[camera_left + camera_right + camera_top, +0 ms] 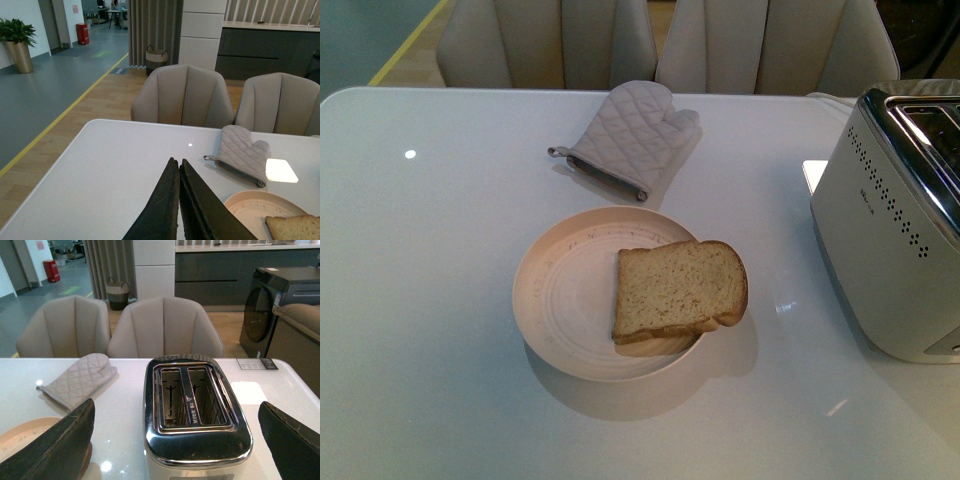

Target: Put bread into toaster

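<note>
A slice of bread (680, 291) lies on the right side of a pale pink plate (560, 300), its crust overhanging the rim toward the toaster (885, 230). The white toaster stands at the table's right edge, and its chrome top with two empty slots (192, 395) fills the right wrist view. My right gripper (175, 440) is open, its dark fingers wide apart on either side of the toaster's near end. My left gripper (178, 162) is shut with nothing in it, above the table left of the plate (250, 205); a bread corner (295, 227) shows there. Neither arm appears in the front view.
A quilted beige oven mitt (630, 135) lies behind the plate toward the table's far edge. Two beige chairs (550, 40) stand behind the table. The white tabletop (420, 250) extends to the left of the plate.
</note>
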